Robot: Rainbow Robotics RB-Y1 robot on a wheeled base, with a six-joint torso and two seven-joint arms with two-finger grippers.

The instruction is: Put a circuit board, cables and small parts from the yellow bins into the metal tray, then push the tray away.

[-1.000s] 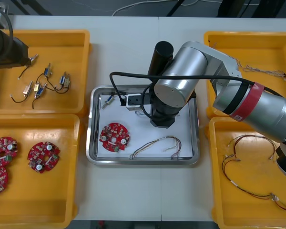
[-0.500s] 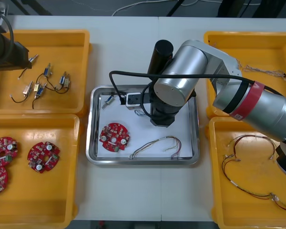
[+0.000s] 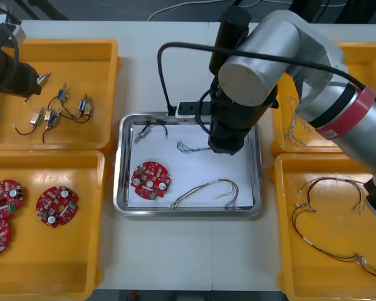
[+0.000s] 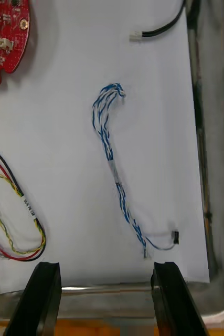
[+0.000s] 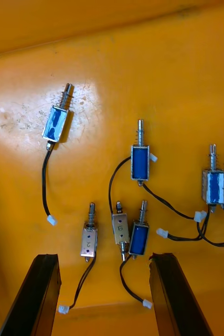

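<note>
- Lower corners of the front frame: the lower-left yellow bin [image 3: 50, 276] holds three spare red boards [image 3: 57, 205]; the lower-right yellow bin [image 3: 288, 251] holds loose red and yellow cables [image 3: 326, 180]
- Centre frame: the metal tray [image 3: 188, 213] carries a red circuit board [image 3: 151, 180], a red and yellow cable [image 3: 207, 190], a blue and white cable [image 3: 188, 148] and one small metal part [image 3: 141, 133]
- The right gripper [image 4: 105, 270] hangs over the tray, fingers spread wide and empty, with the blue and white cable lying just beyond them
- Upper left: the left gripper [image 5: 105, 260] hovers over the small metal parts [image 5: 140, 163] in the upper-left yellow bin [image 3: 81, 63], fingers wide apart, holding nothing
- Loading looks nearly complete; next is likely one more part from that bin, or the push, which calls for a gripper set against the tray's near rim
- The right arm [image 3: 269, 69] covers its own fingers and much of the upper-right yellow bin [image 3: 366, 59]; the left arm [image 3: 3, 66] is cut off at the frame edge
</note>
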